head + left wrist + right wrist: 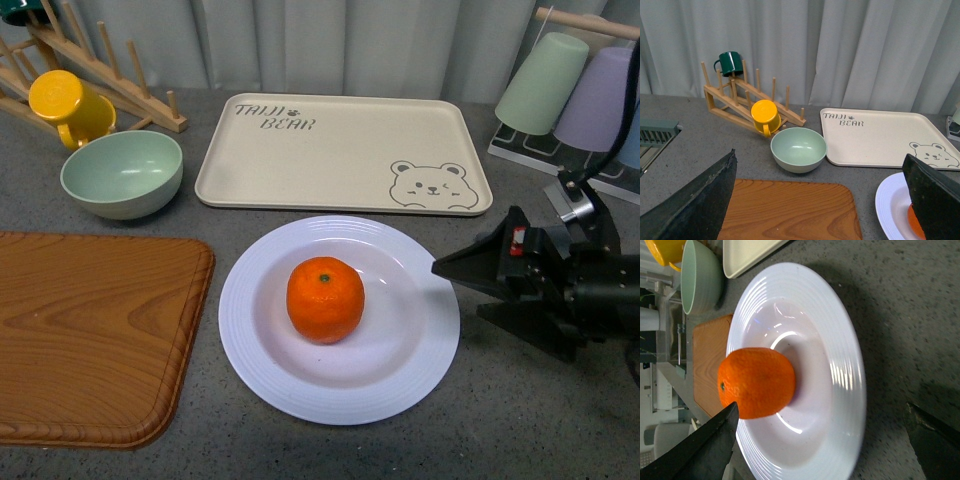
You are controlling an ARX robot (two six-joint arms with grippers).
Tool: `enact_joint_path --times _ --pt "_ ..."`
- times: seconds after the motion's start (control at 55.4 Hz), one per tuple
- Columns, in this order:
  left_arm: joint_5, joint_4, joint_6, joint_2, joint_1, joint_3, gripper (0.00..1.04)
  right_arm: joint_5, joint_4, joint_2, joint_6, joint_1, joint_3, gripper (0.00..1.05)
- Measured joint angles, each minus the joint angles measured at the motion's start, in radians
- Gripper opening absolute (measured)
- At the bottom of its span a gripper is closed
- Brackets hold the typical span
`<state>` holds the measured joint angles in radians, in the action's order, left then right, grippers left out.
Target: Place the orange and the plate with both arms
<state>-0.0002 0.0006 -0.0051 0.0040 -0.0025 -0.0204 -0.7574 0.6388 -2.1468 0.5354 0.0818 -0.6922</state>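
Observation:
The orange [325, 299] sits in the middle of the white ridged plate [245, 300] on the grey counter, just in front of the bear tray. My right gripper [462, 290] is open at the plate's right edge, with its fingers pointing at the rim. In the right wrist view the open gripper [821, 407] frames the plate [840, 350] and the orange [757, 382] without touching either. My left gripper [819, 170] is open above the wooden board, and the plate [887, 200] and a sliver of the orange [914, 222] show beside one finger. The left gripper is out of the front view.
A wooden board [90, 330] lies left of the plate. Behind it are a pale green bowl [122, 172], a yellow mug [70, 105] on a wooden rack [740, 97], and the beige bear tray [340, 150]. Upturned cups [545, 85] stand at the back right.

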Motion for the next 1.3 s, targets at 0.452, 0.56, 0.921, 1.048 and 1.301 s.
enact_joint_path --times 0.452,0.56,0.921,1.048,1.301 --pt "0.000 0.000 0.000 0.000 0.000 0.000 0.98 0.025 0.109 -0.130 0.214 0.076 -0.087 0.96" --pt "0.000 0.000 0.000 0.000 0.000 0.000 0.98 0.027 0.132 -0.144 0.251 0.087 -0.096 0.96" --pt "0.000 0.000 0.000 0.000 0.000 0.000 0.98 0.048 0.142 -0.199 0.274 0.095 -0.100 0.52" --pt "0.000 0.000 0.000 0.000 0.000 0.000 0.98 0.048 0.148 -0.203 0.274 0.094 -0.100 0.32" --pt "0.000 0.000 0.000 0.000 0.000 0.000 0.98 0.018 0.162 -0.215 0.282 0.086 -0.102 0.03"
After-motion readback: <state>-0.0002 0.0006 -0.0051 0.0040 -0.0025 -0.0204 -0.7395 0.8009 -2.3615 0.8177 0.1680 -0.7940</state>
